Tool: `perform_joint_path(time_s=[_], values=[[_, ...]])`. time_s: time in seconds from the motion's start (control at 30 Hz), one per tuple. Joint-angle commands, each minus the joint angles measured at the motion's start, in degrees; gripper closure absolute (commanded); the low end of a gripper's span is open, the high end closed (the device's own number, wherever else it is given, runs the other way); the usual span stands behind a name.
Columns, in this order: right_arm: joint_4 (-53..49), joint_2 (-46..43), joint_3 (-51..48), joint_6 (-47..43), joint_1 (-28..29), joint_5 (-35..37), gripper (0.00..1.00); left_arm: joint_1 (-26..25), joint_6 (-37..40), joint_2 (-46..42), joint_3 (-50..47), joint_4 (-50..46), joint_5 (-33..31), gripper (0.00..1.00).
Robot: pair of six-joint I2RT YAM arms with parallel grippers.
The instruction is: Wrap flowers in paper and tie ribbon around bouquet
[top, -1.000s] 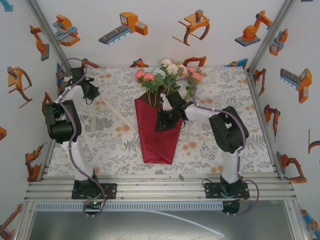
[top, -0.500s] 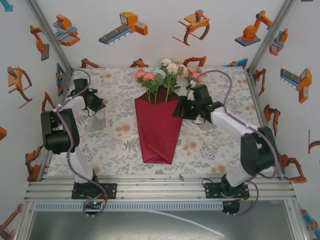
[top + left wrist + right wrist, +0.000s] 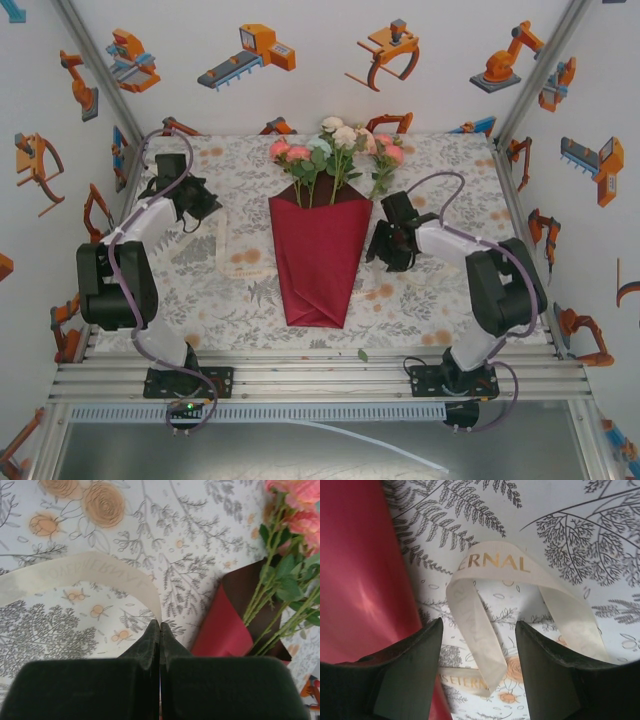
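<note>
Under the released right hand (image 3: 479, 624), the ribbon (image 3: 492, 562) loops just beside the paper (image 3: 360, 570).

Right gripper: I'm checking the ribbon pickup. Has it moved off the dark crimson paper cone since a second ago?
Yes. Seen from above, the right gripper shifted rightward, from over the dark crimson paper cone to beside its right edge.

We see the flowers (image 3: 335, 150) only down to the paper (image 3: 318, 255), which hides their lower stems. The ribbon (image 3: 470, 615) runs out of sight behind the right gripper (image 3: 479, 625), we read only part of its gold lettering, and from above it is too faint to trace.
</note>
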Motion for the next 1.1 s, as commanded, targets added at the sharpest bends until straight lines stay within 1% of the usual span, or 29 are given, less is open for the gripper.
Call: perform_joint_path(time_s=[0.0,0.13,0.2,0.23,0.27,0.3,0.33,0.37,0.4,0.47,0.5,0.57,0.63,0.7,0.77,0.8,0.83,0.87,0.9,0.93,0.97,1.07], values=[[1.74,1.54,4.49,1.55,0.25,4.78,0.42,0.18,2.37,-2.82,-1.58,-2.45,-1.45,1.0],[1.38,5.94,5.87,0.97,0.19,10.27,0.44,0.16,2.58,-3.9,-2.14,-2.63,-1.78,1.0],[1.47,7.39,6.6,0.67,0.19,13.72,0.47,0.22,2.57,-4.13,-2.1,-2.74,-1.78,1.0],[1.47,7.64,6.67,0.51,0.07,16.03,0.51,0.38,2.48,-4.17,-2.21,-2.89,-1.58,1.0],[1.47,7.61,6.78,0.33,-0.41,17.29,0.58,0.54,2.4,-4.38,-2.25,-2.97,-1.4,1.0],[1.56,7.29,6.73,0.16,-0.96,17.77,0.67,0.65,2.33,-4.55,-2.33,-3.07,-1.19,1.0],[2.09,6.36,6.65,-0.6,-1.73,17.58,0.84,0.77,2.3,-4.94,-2.69,-3.05,-1.04,1.0],[2.32,4.99,6.63,-1.56,-2.24,17.51,0.96,0.75,2.31,-5.44,-3.08,-3.04,-0.81,1.0],[2.3,3.31,6.76,-2.65,-2.46,17.87,1.0,0.75,2.27,-5.9,-3.47,-3.15,-0.6,1.0],[3.11,-1.77,6.9,-5.82,-2.2,18.13,1.0,0.74,1.97,-7.5,-4.88,-3.02,0.16,1.0],[4.75,-4.38,6.4,-7.27,-1.74,17.21,1.0,0.76,1.88,-8.29,-5.65,-2.92,0.38,1.0],[10.12,-8.99,5.59,-11.44,1.14,13.08,1.0,0.66,1.78,-10.34,-7.48,-2.79,0.61,1.0],[14.35,-9.67,7.74,-16.12,5.79,6.97,1.0,0.51,1.81,-11.96,-9.24,-2.65,0.5,1.0],[16.98,-6.15,13.37,-22.38,12.37,0.71,1.0,0.32,1.78,-12.96,-10.68,-2.79,0.77,1.0],[16.94,1.81,22.42,-28.95,19.65,-7.93,1.0,-0.02,1.7,-13.86,-12.1,-2.6,0.98,1.0],[15.86,5.6,26.34,-31.27,21.95,-12.95,0.98,-0.27,1.61,-14.17,-12.69,-2.47,0.89,1.0],[12.81,11.17,31.57,-34.55,23.95,-18.08,0.8,-0.51,1.52,-14.68,-13.47,-2.24,0.71,1.0],[6.18,16.03,37.59,-36.73,25.34,-18.31,0.6,-0.76,1.43,-15.16,-14.19,-2.07,0.56,1.0],[0.06,19.5,42.02,-37.68,25.87,-17.08,0.53,-0.83,1.33,-15.65,-14.8,-2.17,0.43,1.0],[-4.2,21.85,45.38,-38.23,25.72,-17.52,0.5,-0.84,1.33,-16.43,-15.52,-2.31,0.37,1.0],[-6.01,22.64,45.62,-38.59,25.33,-18.91,0.47,-1.01,1.5,-17.18,-16.2,-2.44,0.23,1.0],[-4.02,19.75,41.53,-39.32,24.45,-21.63,0.38,-1.45,2.29,-19.06,-17.93,-2.97,-1.0,1.0]])
